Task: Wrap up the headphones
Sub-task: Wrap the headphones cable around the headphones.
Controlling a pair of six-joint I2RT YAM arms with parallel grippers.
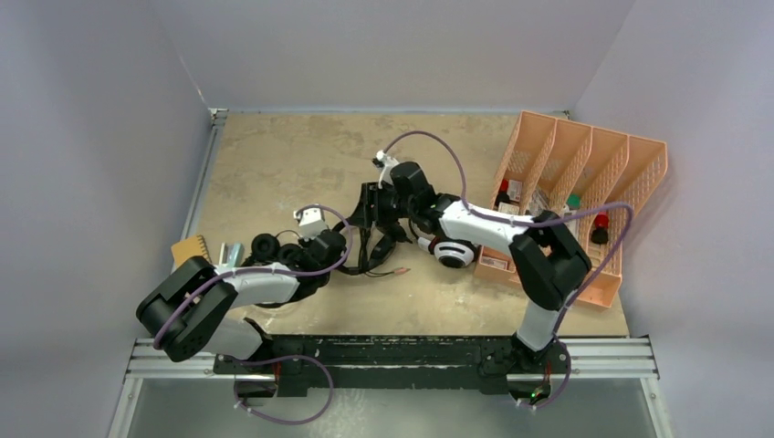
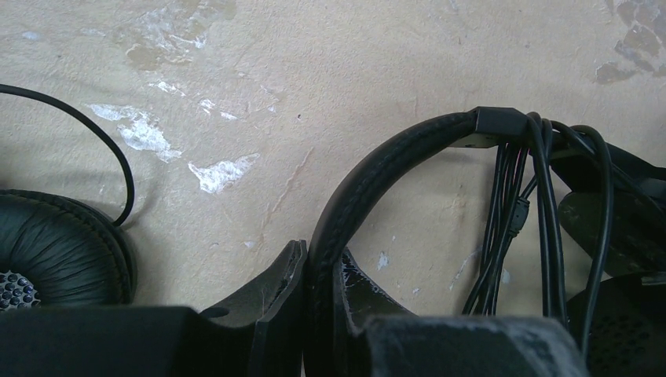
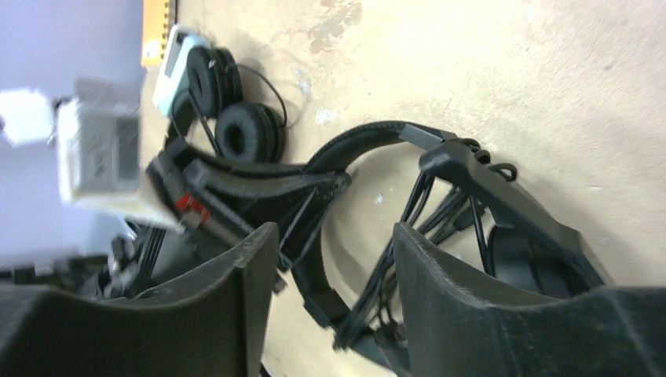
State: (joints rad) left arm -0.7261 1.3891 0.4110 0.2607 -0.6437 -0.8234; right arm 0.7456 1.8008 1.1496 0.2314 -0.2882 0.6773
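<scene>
Two arms reach inward and meet at the middle of the tan surface [image 1: 301, 155]. The left arm folds back at the near left, then stretches its white forearm low and to the right. Its left end effector [image 2: 318, 271] is clamped shut on the padded headband [image 2: 369, 177] of the larger black headphones [image 1: 376, 228].

The right arm rises from the near right, bends at the elbow and runs its forearm left. Its right end effector [image 3: 334, 275] has its jaws standing apart, with the headband and strands of cable in the gap (whether they touch cannot be told).

These headphones lie mid-surface, their long axis running roughly left to right. The headband arches away from the left fingers toward the right, and thin black cable [image 2: 503, 204] is looped around its far end.

The small black headphones [image 1: 272, 247] sit just left of the left end effector. The white-and-black headphones [image 1: 452, 253] lie under the right forearm. An orange file rack [image 1: 630, 173] stands at the far right.
</scene>
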